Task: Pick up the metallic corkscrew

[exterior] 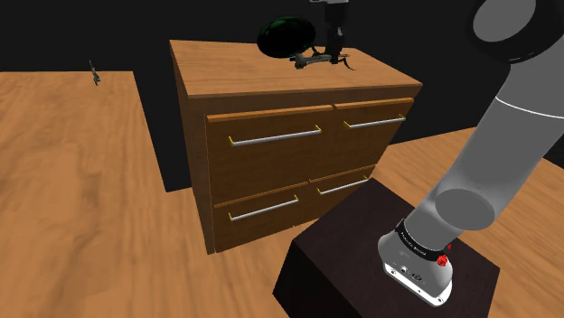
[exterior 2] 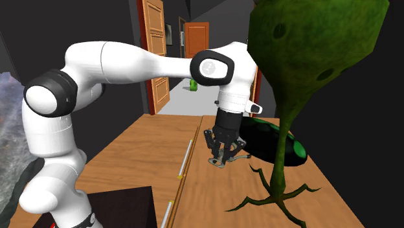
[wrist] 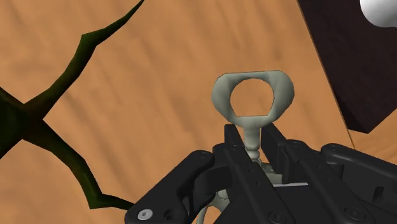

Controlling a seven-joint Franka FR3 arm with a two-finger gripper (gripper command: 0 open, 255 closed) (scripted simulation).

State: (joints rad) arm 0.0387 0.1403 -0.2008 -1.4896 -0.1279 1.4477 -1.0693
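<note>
Corkscrew [wrist: 252, 95]: one; pale grey metal with a dull sheen, a rounded ring handle on a thin turned neck; the parts below the neck are partly hidden by the fingers.
Place of the corkscrew: over the top of the dresser [exterior: 235, 70], toward the shoulder view's right and just beside the dark oval thing; I cannot tell whether it rests on the wood or is raised off it.
Gripper [wrist: 253, 145]: one, all black and hard-edged, with two fingers [wrist: 234, 151]; they stand at the neck just below the ring, one on each side with a small gap to it.
Arm [exterior 2: 129, 61]: one, smooth white shells with dark joints, reaching over the dresser top from above.
Dresser: one, box-shaped, warm brown wood with visible grain; four drawers in two rows of two.
Drawer handles [exterior: 276, 135]: four, thin straight metal bars, one per drawer.
Oval thing [exterior 2: 278, 144]: one, glossy, dark green to almost black, lying on the dresser top just beside the gripper.
Plant-like thing [exterior 2: 304, 45]: one, mottled green, a broad blob on a thin stem that splits into root-like legs spread over the wood.
Stand [exterior: 361, 262]: one, a dark box on the wooden floor [exterior: 72, 181] in front of the dresser.
Doors [exterior 2: 155, 45]: two, orange-brown panelled wood, behind the arm in the second exterior view.
</note>
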